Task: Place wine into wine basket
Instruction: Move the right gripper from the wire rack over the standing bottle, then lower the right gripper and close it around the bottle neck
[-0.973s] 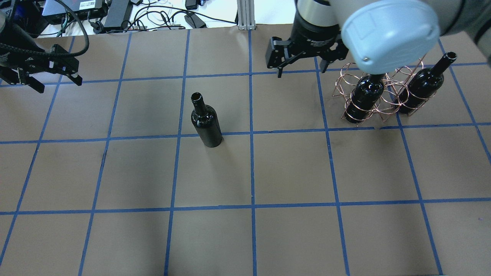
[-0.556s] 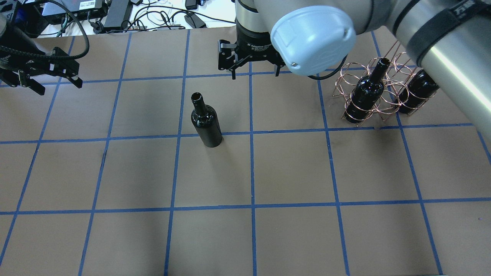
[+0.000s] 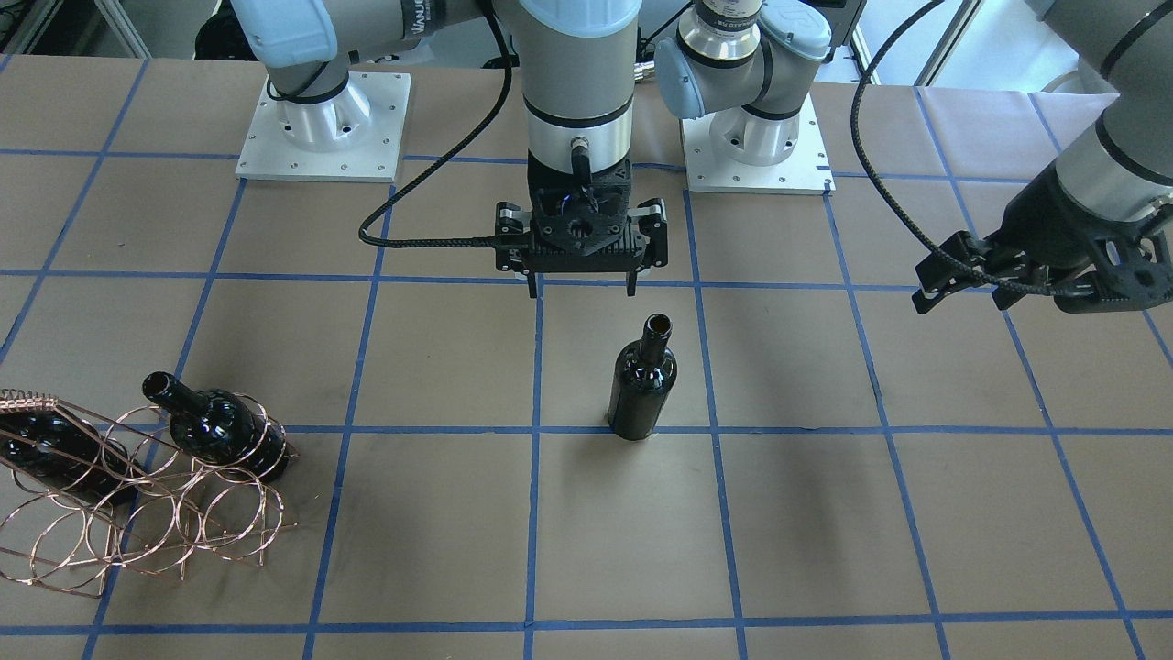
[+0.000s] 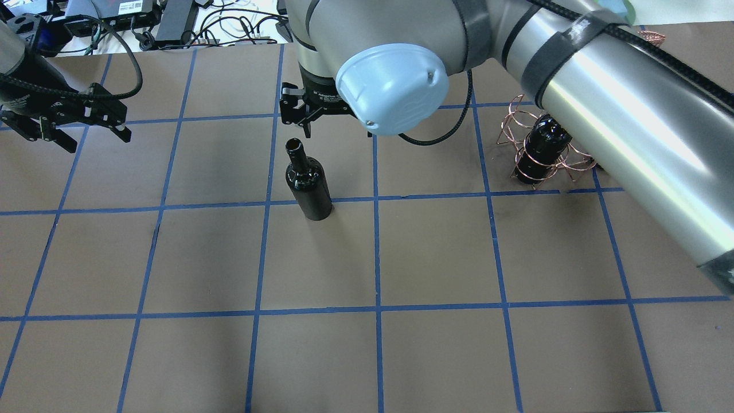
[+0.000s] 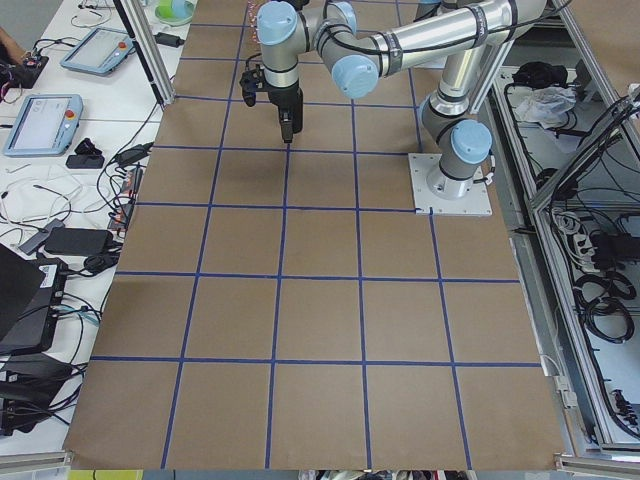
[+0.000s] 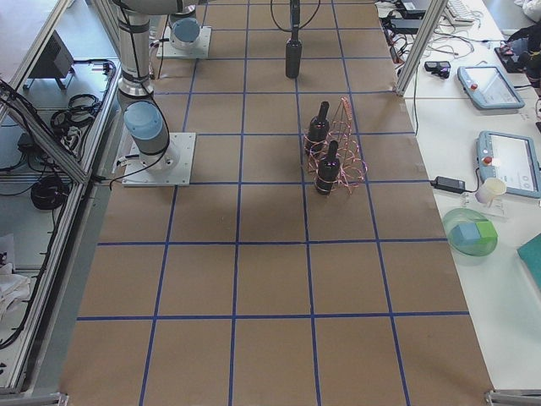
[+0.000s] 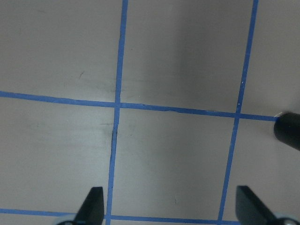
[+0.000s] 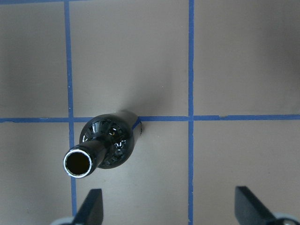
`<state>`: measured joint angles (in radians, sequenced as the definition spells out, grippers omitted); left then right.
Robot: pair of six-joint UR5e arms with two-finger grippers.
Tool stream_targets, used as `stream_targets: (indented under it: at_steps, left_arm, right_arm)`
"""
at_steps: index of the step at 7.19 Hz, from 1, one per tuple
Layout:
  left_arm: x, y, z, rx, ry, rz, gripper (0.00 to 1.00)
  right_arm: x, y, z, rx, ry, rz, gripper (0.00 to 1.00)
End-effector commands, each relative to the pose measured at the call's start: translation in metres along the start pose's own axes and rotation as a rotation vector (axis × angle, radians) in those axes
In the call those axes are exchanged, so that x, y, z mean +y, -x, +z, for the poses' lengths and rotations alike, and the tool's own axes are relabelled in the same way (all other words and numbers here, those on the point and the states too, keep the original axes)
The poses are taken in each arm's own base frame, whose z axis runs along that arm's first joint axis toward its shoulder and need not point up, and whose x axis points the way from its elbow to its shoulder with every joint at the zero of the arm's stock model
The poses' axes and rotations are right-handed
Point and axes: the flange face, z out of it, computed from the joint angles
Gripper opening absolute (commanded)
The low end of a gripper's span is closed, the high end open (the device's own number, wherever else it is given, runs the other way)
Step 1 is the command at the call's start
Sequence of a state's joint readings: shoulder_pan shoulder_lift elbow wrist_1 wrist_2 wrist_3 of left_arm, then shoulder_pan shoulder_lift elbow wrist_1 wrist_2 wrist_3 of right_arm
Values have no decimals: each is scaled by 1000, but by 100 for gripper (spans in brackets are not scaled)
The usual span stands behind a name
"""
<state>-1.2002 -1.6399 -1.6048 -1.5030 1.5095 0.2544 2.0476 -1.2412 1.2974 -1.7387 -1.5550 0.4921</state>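
One wine bottle [image 4: 308, 189] stands upright and alone on the brown table; it also shows in the front view [image 3: 641, 385] and the right wrist view [image 8: 105, 145]. My right gripper [image 3: 582, 291] is open and empty, above the bottle's height and a little off to its robot-ward side; in the right wrist view [image 8: 169, 206] the bottle mouth lies near one fingertip [image 8: 93, 201]. The copper wine basket [image 3: 137, 513] holds two other bottles [image 3: 220, 426] [image 3: 46, 449]. My left gripper [image 4: 94, 139] is open and empty at the far left.
The right arm's large links [image 4: 619, 115] cross over the basket [image 4: 516, 123] in the overhead view and hide one basket bottle. Cables and devices [image 4: 172, 23] lie beyond the table's far edge. The left wrist view shows blue-taped table and the bottle's base [image 7: 288, 133].
My right arm has swung left from between the basket and the standing bottle to beside the bottle, its gripper still open. The left gripper has hardly moved.
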Motion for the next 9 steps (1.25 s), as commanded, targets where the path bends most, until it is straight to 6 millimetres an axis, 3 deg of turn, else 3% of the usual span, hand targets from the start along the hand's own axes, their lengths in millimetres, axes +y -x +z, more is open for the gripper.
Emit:
stream_targets:
  at_steps: [1, 3, 4, 6, 9]
  left_arm:
    - [0, 2, 9, 1, 3, -4, 100]
    - [1, 2, 14, 2, 6, -4, 100]
    - [1, 3, 13, 1, 3, -4, 100]
    - [1, 3, 13, 1, 2, -5, 100]
    - [1, 4, 15, 2, 5, -5, 100]
  right_arm:
    - [2, 12, 2, -7, 2, 15, 100]
    - [4, 46, 34, -28, -20, 21, 100]
    - [3, 52, 37, -31, -23, 17, 100]
    - [-1, 55, 41, -29, -20, 20, 100]
    - [-10, 60, 79, -11, 8, 20, 100]
